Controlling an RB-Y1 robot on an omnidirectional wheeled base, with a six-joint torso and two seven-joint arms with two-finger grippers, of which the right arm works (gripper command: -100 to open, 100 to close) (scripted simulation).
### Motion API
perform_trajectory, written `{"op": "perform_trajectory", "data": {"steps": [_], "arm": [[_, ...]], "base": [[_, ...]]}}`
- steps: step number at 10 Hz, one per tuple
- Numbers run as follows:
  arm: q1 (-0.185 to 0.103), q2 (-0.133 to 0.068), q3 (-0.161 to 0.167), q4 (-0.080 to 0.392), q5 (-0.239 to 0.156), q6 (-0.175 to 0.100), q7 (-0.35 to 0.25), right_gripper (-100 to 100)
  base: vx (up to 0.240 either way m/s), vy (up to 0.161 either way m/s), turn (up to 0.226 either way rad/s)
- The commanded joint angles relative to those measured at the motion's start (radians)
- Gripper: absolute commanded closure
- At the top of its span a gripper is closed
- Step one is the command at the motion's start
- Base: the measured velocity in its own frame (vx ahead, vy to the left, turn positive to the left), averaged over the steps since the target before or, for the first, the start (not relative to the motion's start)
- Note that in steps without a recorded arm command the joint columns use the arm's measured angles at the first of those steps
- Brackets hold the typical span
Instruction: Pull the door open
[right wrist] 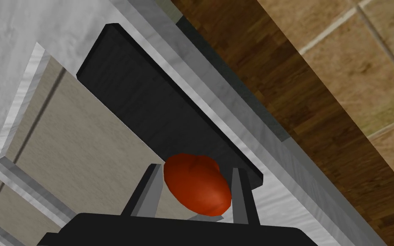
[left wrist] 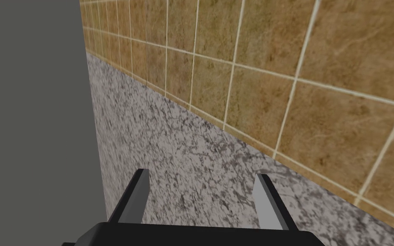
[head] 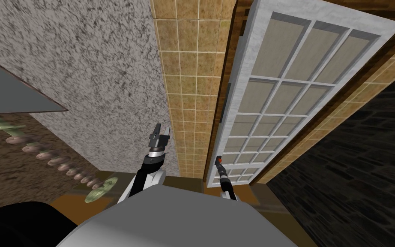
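Right wrist view: right jaws closed in on the red knob (right wrist: 197, 183), fingers (right wrist: 239, 194) pressing it from either side. The knob sits at the end of a dark plate (right wrist: 157, 106) on the white paned door (right wrist: 16, 51), near the door's edge by the brown wood frame (right wrist: 277, 106). Head view: left arm (head: 151, 163) raised beside the door, left jaws wide apart, holding nothing.
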Motion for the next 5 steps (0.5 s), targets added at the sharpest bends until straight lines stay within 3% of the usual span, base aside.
{"op": "perform_trajectory", "data": {"steps": [1,5], "arm": [[0.019,-0.013,0.000,-0.003,-0.015,0.016,-0.046,100],[0.019,-0.022,0.009,-0.002,-0.036,0.008,-0.113,100]], "base": [[-0.028,-0.004,0.056],[-0.022,-0.004,0.048]]}}
